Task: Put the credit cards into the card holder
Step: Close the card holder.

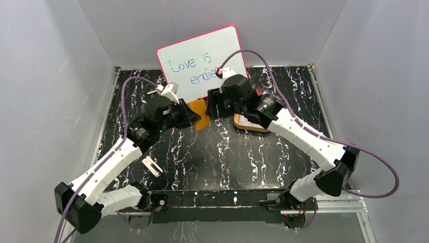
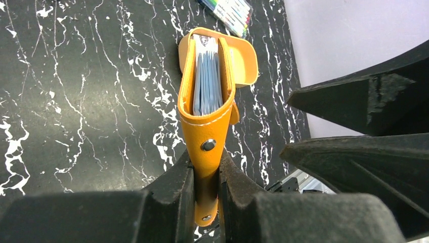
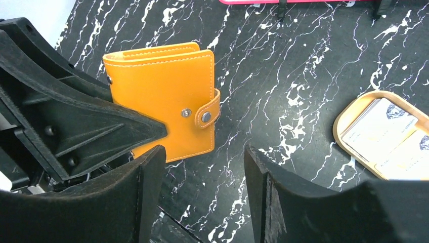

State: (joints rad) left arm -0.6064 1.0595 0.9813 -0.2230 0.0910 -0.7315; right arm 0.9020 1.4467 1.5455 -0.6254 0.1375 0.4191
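1. Left gripper (image 2: pixel 206 173): clenched on the holder (image 2: pixel 207 129), pinching its lower edge so it stands on edge, clear of the table (image 2: pixel 76 101). Judged purpose: to present the holder steadily to the other arm.
2. Holder: covers slightly parted at the top, with pale sleeves (image 2: pixel 206 86) showing between them. The strap appears to be off its stud. No loose card can be made out inside.
3. Right gripper (image 3: pixel 203 159): released, jaws wide apart, nothing between them. It hangs just beside the holder's front cover, without contact. Judged purpose: placed either to spread the covers or to go for a card.
4. Cards (image 3: pixel 377 124): lying flat in the tray (image 3: pixel 338 129), to the right of the holder and well apart from it. None has been lifted.
5. Whiteboard (image 1: pixel 202 58): leaning against the back wall behind both grippers, playing no part.
6. Progress, as judged: early, with the holder secured and no card yet loaded.
7. Risk, as judged: the grip is on one narrow edge, so a push on the cover could twist the holder between the fingers. Thin cards lying flat in a rimmed tray will be awkward to pinch.
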